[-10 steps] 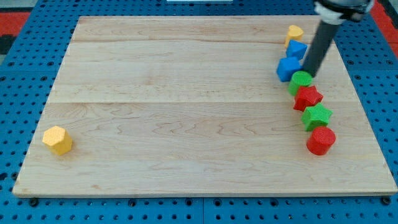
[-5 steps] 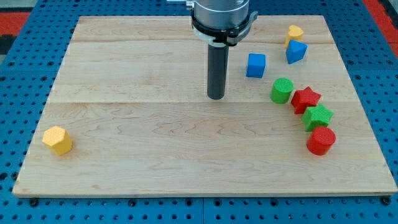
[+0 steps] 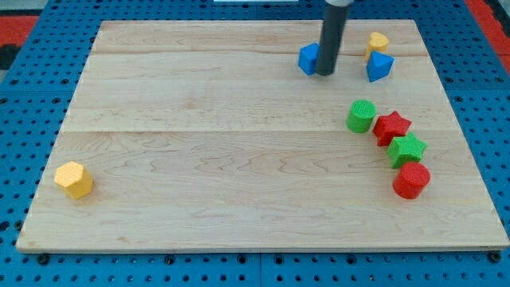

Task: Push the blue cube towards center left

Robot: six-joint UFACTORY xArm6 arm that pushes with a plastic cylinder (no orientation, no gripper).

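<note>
A yellow hexagon block (image 3: 73, 178) sits alone near the wooden board's (image 3: 199, 119) bottom-left corner.

bright even light, soft faint shadows, slight blur, no strong glare

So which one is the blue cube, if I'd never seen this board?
Start at the wooden board and look to the view's top right. The blue cube sits there, touching the left of my tip. The other blue block, further right, is wedge-shaped and lies just in front of a yellow block.
</note>
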